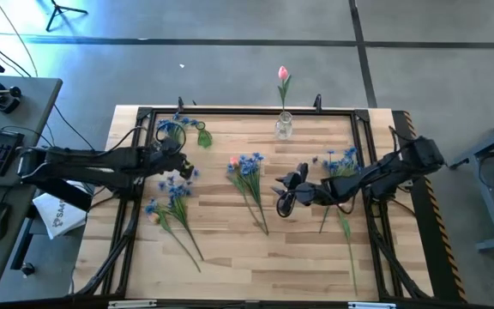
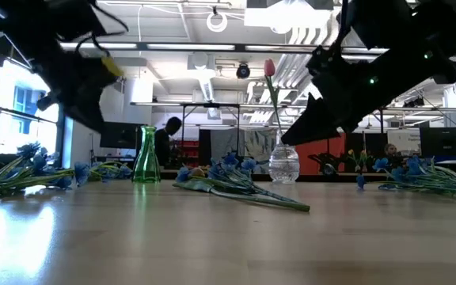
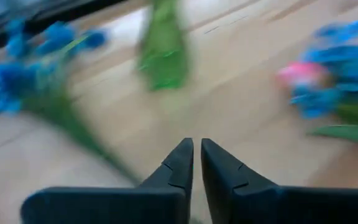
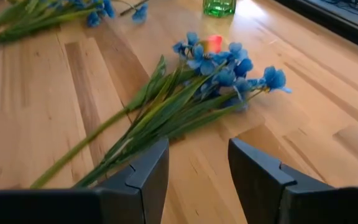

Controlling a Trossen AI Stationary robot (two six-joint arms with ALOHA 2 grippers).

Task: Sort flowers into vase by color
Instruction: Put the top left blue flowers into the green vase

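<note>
While my right gripper (image 4: 197, 180) hovers partly open before the middle blue bunch (image 1: 249, 172), I should pinch low on the stems. Left gripper (image 3: 196, 163) nearly closed, empty (near green vase (image 1: 204, 136)). Clear vase (image 1: 283, 125) holds one pink tulip (image 1: 282, 75); green vase looks empty.

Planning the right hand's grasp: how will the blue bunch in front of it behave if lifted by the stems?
The blue-blossomed, thin green-stemmed bunch looks light. Its loose, splayed stems may separate or droop. The open right hand might catch only some of them.
</note>
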